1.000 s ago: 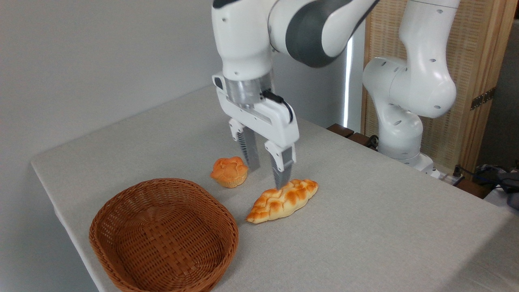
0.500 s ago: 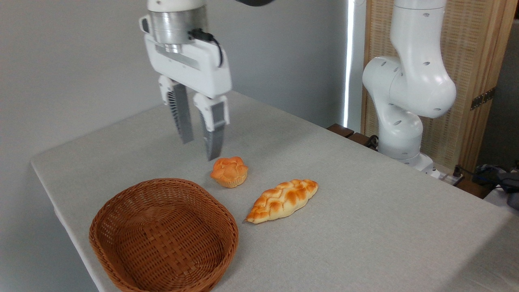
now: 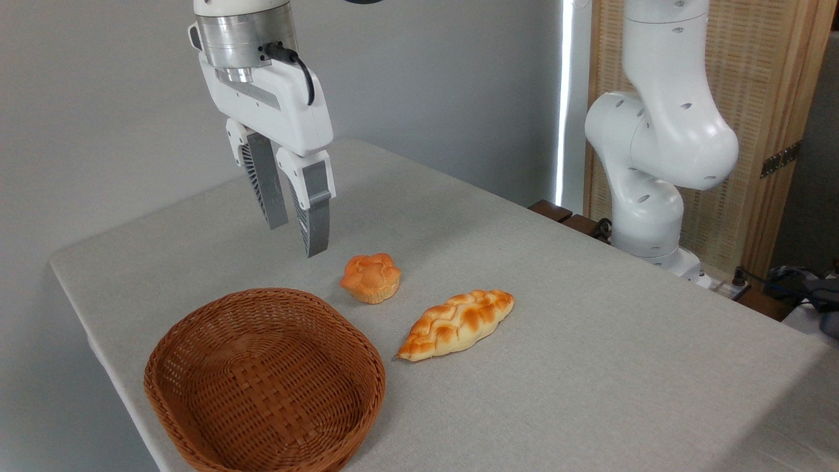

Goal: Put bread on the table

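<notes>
While the bread lies mid-table beside the basket, the empty claw hangs parted above.

Matt grey-beige cloth covers the surface. The basket is rough woven wicker, the claw glossy white plastic with ribbed grey fingers.

Single fixed camera, raised, angled down across table, close.

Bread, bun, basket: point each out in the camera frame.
bread (image 3: 457, 324): fixed camera, middle of the braided top.
bun (image 3: 371, 277): fixed camera, its orange crown.
basket (image 3: 357, 331): fixed camera, right side of the woven rim.
</notes>
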